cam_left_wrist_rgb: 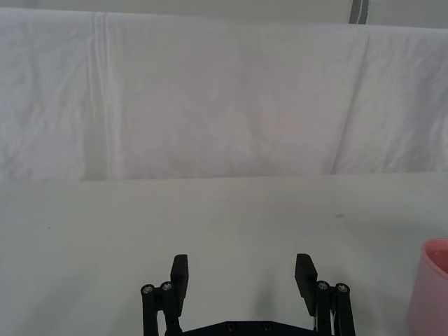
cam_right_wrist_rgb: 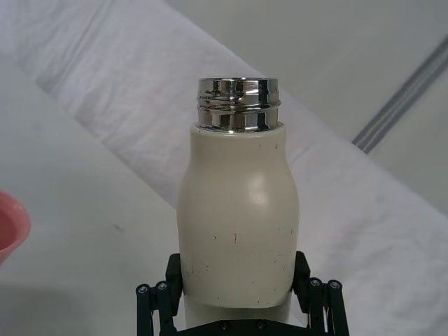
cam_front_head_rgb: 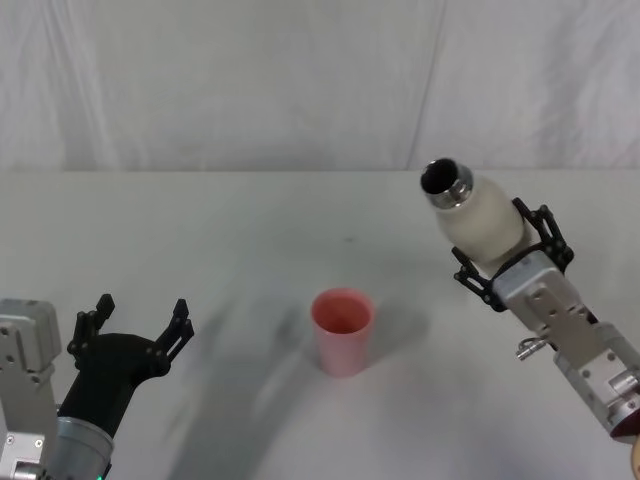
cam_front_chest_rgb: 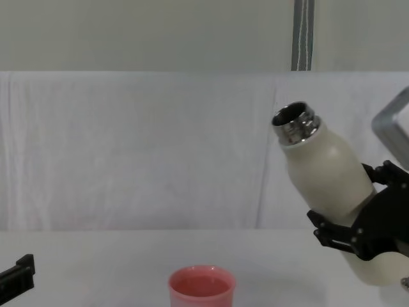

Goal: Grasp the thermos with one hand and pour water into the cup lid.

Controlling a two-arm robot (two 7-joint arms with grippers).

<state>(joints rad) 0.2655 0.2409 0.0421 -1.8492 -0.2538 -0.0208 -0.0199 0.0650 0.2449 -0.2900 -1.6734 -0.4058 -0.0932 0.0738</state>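
- Counter (cam_front_head_rgb: 250, 220): a flat surface covered in white cloth, with a white cloth backdrop (cam_front_chest_rgb: 128, 147) hanging behind it.
- Thermos (cam_front_head_rgb: 482, 218): a tall cream-white speckled bottle with rounded shoulders and a shiny steel threaded neck. It is held off the counter on the robot's right side, tilted so that the open mouth leans toward the robot's left and slightly back toward the robot. In the chest view (cam_front_chest_rgb: 324, 171) the mouth stands higher than, and to the right of, the cup lid. The right wrist view (cam_right_wrist_rgb: 238, 217) shows the neck uncapped.
- Right tool (cam_front_head_rgb: 508, 255): a black clamp-fingered gripper on a grey metal wrist block. Its fingers are closed against both sides of the lower thermos body.
- Left tool (cam_front_head_rgb: 140, 318): a black gripper low on the robot's left side, well apart from the cup lid. Its fingers (cam_left_wrist_rgb: 180, 274) are spread wide and hold nothing.
- Cup lid (cam_front_head_rgb: 343, 330): a small round pink cup with smooth matte walls. It stands upright on the counter between the two tools, apart from both.
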